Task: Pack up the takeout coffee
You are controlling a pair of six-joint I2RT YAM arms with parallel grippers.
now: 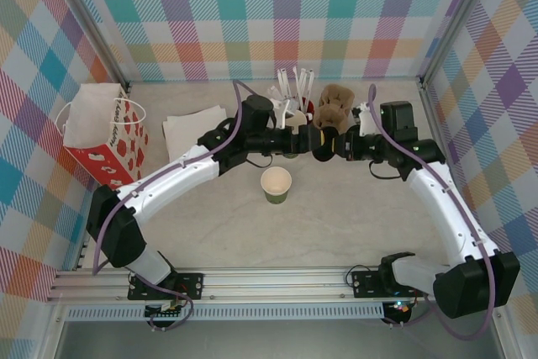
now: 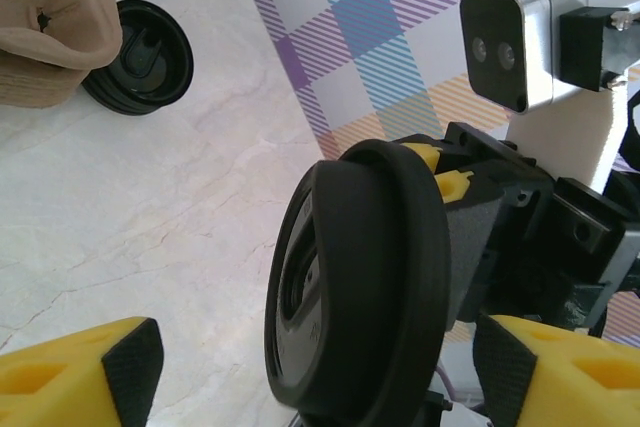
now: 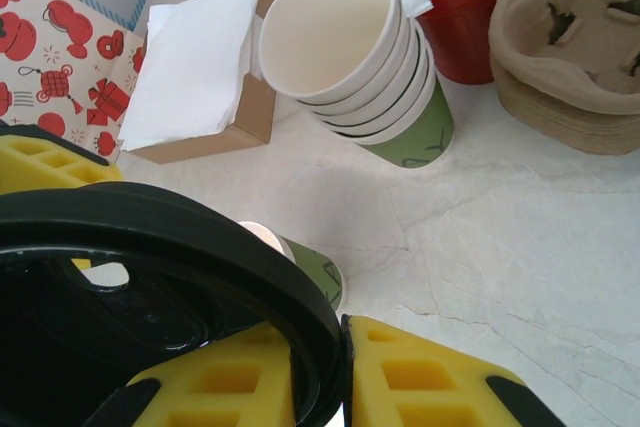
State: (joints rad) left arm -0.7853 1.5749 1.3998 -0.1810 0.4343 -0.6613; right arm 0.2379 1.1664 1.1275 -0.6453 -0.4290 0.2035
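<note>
The takeout coffee point(image 1: 276, 184) is a dark green paper cup with a cream inside, standing upright and uncovered in the middle of the table; its rim also peeks out under the lid point(image 3: 312, 269). Above and behind it the two grippers meet. My right gripper point(image 3: 345, 372) point(image 1: 326, 142) is shut on the rim of a black lid point(image 3: 150, 277), held on edge. In the left wrist view that lid point(image 2: 360, 287) stands between my left gripper's point(image 2: 320, 372) point(image 1: 303, 139) yellow fingers point(image 2: 80, 372), with a gap on each side. The left gripper is open.
A red gift bag point(image 1: 105, 128) stands at the left, a box of white napkins point(image 1: 193, 128) beside it. At the back are stacked green cups standing upright, a red cup of sachets point(image 3: 470, 27), pulp carriers point(image 3: 570, 37) and another black lid point(image 2: 140, 57).
</note>
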